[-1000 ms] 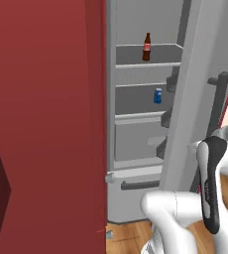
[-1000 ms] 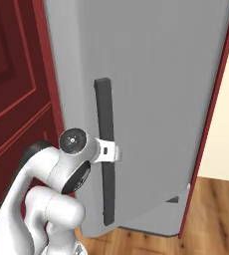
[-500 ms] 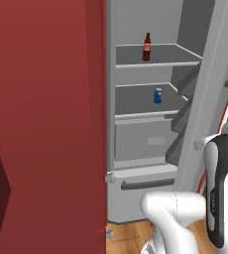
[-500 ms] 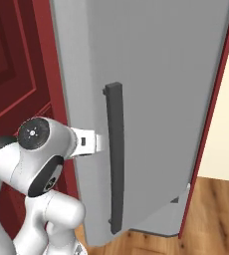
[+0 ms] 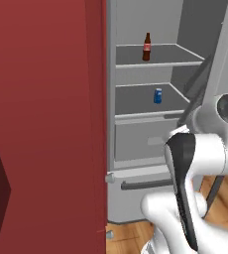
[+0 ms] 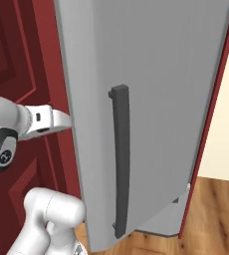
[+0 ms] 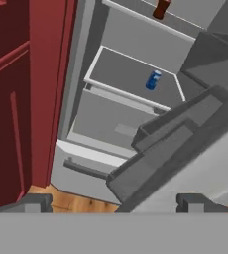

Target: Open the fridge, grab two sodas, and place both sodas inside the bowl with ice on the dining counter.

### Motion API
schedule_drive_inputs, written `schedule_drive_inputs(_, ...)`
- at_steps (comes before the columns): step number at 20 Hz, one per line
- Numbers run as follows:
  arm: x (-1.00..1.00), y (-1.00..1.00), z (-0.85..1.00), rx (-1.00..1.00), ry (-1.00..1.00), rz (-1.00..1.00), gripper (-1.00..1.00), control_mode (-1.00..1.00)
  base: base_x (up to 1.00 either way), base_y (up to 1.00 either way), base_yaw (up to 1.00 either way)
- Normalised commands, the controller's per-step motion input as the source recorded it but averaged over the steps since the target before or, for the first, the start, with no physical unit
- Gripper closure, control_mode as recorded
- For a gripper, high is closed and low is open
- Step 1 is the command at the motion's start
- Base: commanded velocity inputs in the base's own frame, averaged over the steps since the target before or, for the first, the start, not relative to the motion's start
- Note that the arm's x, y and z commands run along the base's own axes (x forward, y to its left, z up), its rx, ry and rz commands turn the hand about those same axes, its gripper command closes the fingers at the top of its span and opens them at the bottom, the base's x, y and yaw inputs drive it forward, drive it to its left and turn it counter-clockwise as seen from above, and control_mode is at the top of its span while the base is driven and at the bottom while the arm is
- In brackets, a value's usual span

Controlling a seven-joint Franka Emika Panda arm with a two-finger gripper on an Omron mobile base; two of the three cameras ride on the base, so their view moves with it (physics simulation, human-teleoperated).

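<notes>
Blue can (image 5: 157, 95) on middle shelf; red cabinet panel (image 5: 41, 124) left.

Flat, even lighting (soft, blocky render)

Left base view: faces into the open fridge (image 5: 150, 94). Right base view: close on the door's (image 6: 151, 99) outer face. Hand view: tilted, near; shares the shelves (image 7: 131, 79) with the left.

The white arm is bent at the elbow, its gripper (image 7: 113, 202) spread wide.
</notes>
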Motion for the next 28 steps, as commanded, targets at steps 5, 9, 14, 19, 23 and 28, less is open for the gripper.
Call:
schedule_drive_inputs(5, 0.70, 0.29, 0.08, -0.08, 0.06, 0.01, -1.00, -1.00, 0.00, 0.00, 0.00)
schedule_drive_inputs(9, 0.77, 0.00, 0.00, -0.02, 0.04, 0.01, -1.00, -1.00, 0.00, 0.00, 0.00)
schedule_drive_inputs(14, 0.73, 0.01, 0.00, -0.02, 0.05, 0.00, -1.00, -1.00, 0.00, 0.00, 0.00)
schedule_drive_inputs(19, 0.54, -0.01, 0.00, -0.04, 0.02, 0.00, -1.00, -1.00, 0.00, 0.00, 0.00)
schedule_drive_inputs(23, 0.41, -0.09, -0.02, -0.06, 0.02, 0.00, -1.00, -1.00, 0.00, 0.00, 0.00)
schedule_drive_inputs(28, 0.24, -0.35, -0.06, -0.05, 0.00, 0.00, -1.00, -1.00, 0.00, 0.00, 0.00)
